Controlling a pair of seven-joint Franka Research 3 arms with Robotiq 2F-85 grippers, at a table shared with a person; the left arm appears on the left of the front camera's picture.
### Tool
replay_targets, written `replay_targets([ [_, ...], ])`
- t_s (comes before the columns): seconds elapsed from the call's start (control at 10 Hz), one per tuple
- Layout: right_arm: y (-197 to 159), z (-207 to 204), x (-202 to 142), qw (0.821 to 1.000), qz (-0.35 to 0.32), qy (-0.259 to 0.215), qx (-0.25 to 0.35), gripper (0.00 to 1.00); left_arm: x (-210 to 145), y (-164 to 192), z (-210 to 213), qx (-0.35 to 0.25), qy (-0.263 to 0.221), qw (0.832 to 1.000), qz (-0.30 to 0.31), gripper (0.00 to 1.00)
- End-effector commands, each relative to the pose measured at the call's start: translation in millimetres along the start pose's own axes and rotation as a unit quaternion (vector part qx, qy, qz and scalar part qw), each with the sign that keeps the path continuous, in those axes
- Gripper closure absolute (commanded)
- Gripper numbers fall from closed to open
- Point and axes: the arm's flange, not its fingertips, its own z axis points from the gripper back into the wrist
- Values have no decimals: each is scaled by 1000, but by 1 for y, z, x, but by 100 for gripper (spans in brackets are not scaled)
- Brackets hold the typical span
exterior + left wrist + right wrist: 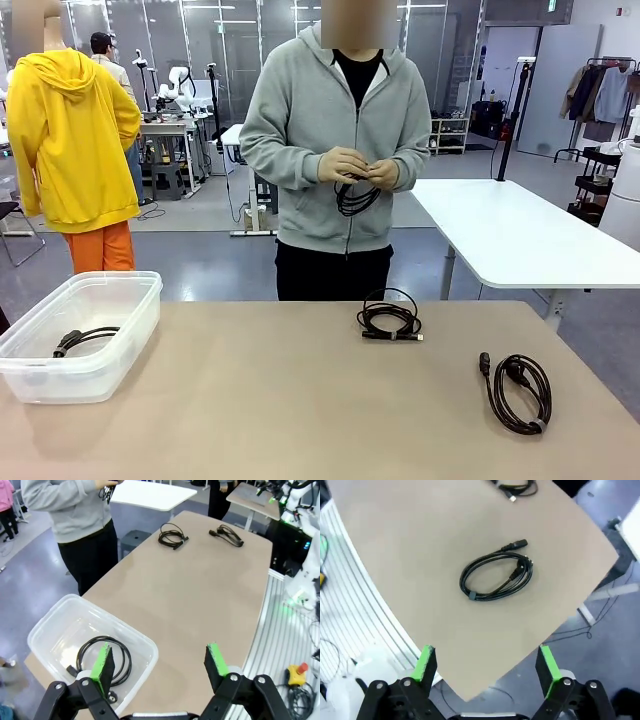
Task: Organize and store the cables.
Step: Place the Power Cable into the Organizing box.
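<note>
- Left gripper (159,652): jaws released, empty, away from clear bin (145,649) holding one coiled cable (82,650).
- Right gripper (486,655): jaws released, empty, off to the side of table cable (472,595).
- Person's hands (358,168) grasp third cable (355,200).

Tan table (290,410) w/ clear bin (110,375) (left), mid cable (386,319), rt cable (516,370).

**The room around my table**

My tan tabletop (300,400) stands on a glossy grey floor (200,265). Beyond it I see a white table (510,235), a clothes rack (605,80) at far right, and glass partitions (240,50) behind, all evenly lit.
</note>
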Motion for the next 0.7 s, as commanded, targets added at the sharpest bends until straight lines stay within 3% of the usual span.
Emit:
replay_targets([
  [0.0, -29, -28, 27, 996, 62, 57, 9, 0, 2, 3, 1, -6, -10, 1000, -9, 8],
  [0.2, -31, -79, 46, 985, 136, 95, 36, 0, 2, 3, 1, -6, -10, 1000, -9, 8],
  [0.6, -9, -147, 39, 962, 228, 134, 72, 0, 2, 3, 1, -6, -10, 1000, -9, 8],
])
